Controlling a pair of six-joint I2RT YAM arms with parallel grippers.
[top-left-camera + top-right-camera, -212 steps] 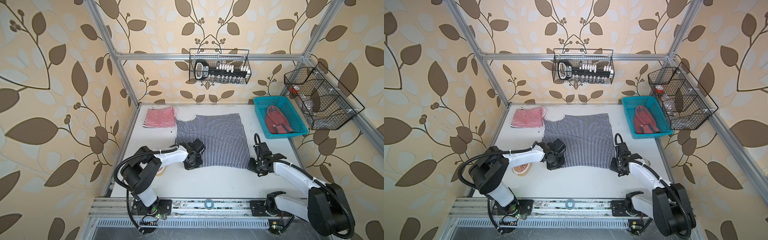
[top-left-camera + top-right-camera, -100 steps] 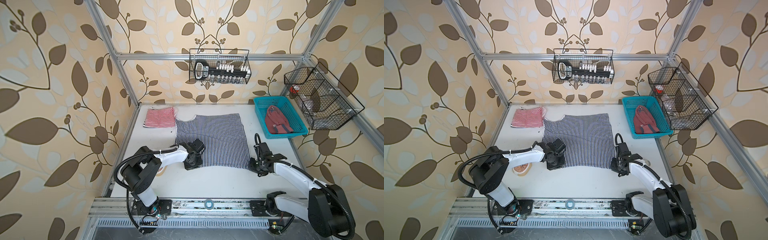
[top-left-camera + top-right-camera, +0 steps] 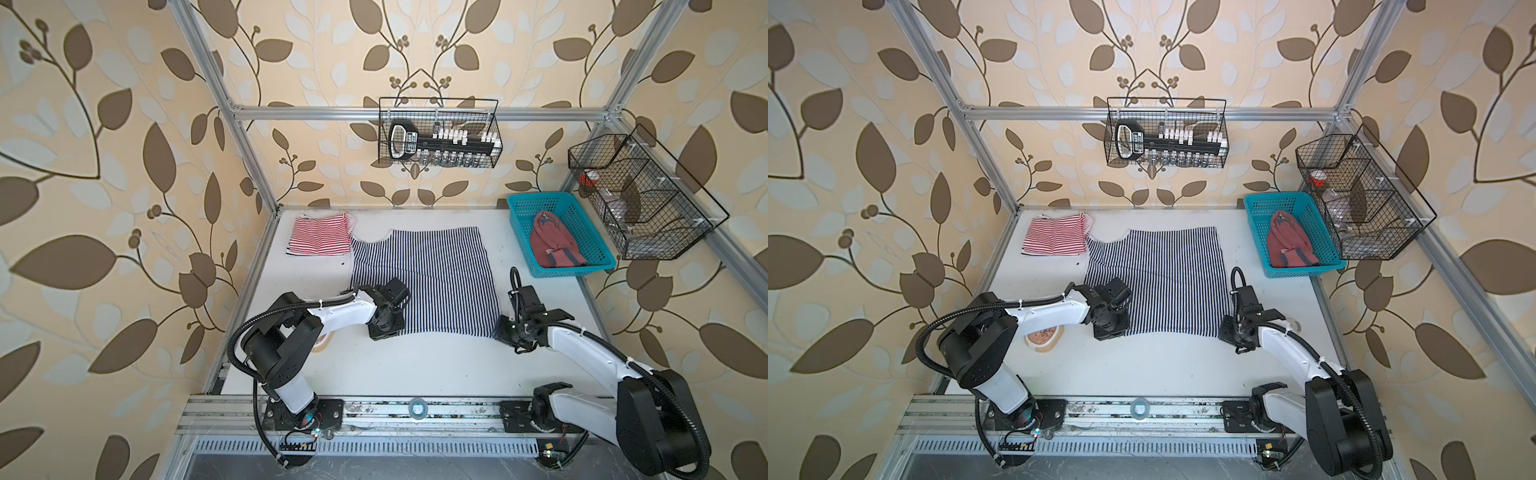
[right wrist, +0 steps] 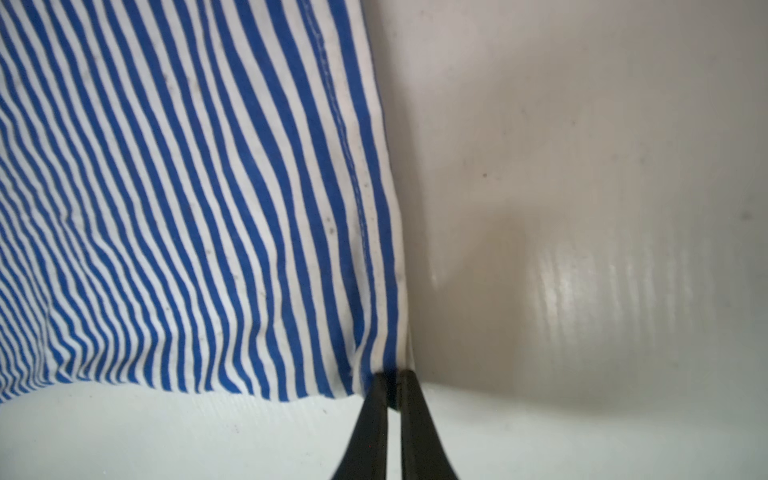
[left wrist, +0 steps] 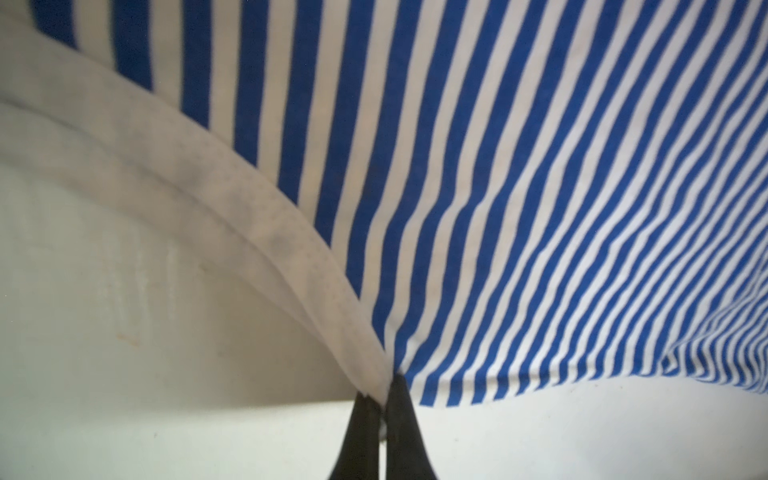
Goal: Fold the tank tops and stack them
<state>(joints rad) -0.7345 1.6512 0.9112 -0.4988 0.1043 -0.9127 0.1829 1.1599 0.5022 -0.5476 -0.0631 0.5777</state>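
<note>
left gripper [image 5: 382, 395] and right gripper [image 4: 392, 382] sat low over the white tabletop [image 3: 415, 365], each clamped on a near corner of the navy-white striped tank top [image 3: 424, 282], which lay flat between and beyond them. well beyond the right gripper stood a teal basket [image 3: 575, 268]. well beyond the left gripper lay the folded red-white striped tank top [image 3: 319, 235]. the dusty red tank top [image 3: 552, 245] lay bunched in the basket.

Three tank tops: red-white striped [image 3: 319, 235], navy-white striped [image 3: 432, 282], dusty red [image 3: 550, 245]. Two wire baskets: rear [image 3: 457, 112], side [image 3: 665, 232]. One teal basket [image 3: 573, 268].
</note>
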